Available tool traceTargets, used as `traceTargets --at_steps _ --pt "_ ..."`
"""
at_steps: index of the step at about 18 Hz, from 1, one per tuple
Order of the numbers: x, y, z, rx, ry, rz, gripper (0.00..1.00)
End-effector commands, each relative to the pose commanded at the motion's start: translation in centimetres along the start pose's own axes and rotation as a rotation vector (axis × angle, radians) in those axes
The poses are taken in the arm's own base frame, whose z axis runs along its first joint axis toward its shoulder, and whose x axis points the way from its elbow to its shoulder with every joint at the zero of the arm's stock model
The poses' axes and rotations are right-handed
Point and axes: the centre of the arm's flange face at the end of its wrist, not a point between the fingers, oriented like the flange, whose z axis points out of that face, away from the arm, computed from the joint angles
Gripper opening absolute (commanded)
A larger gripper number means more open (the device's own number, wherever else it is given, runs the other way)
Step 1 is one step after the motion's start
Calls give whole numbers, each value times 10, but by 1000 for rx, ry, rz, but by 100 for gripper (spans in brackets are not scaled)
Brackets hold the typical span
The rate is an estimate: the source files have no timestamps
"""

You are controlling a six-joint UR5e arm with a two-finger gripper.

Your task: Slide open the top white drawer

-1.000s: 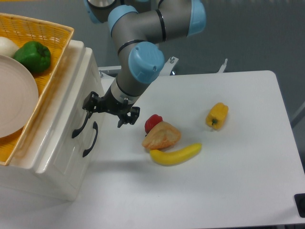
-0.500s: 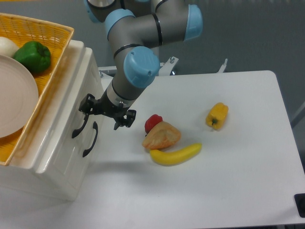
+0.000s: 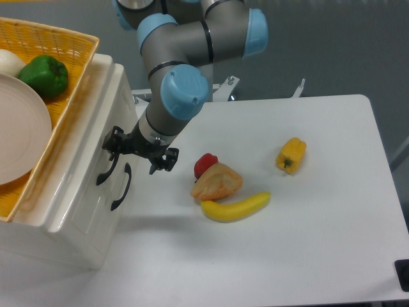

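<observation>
Glossy white, the top white drawer [image 3: 96, 144] sat shut in the cabinet [image 3: 70, 217] at the table's [image 3: 307, 243] left side, its curved black handle [image 3: 106, 169] partly covered by the gripper [image 3: 138, 152]. The gripper's 2 fingers stood spread wide, 1 by the handle's upper end, the other out over the table; contact with the handle could not be made out. Below, the lower drawer's handle [image 3: 121, 187] showed whole. On the cabinet, a yellow basket [image 3: 64, 45], cut off by the frame, held a green pepper [image 3: 43, 75] and a plate [image 3: 19, 134].
</observation>
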Motion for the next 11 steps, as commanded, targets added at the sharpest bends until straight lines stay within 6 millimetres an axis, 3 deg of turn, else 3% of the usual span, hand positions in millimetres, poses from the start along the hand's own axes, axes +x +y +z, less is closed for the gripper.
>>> traceTargets --at_steps 11 --pt "0 1 2 -6 -1 1 100"
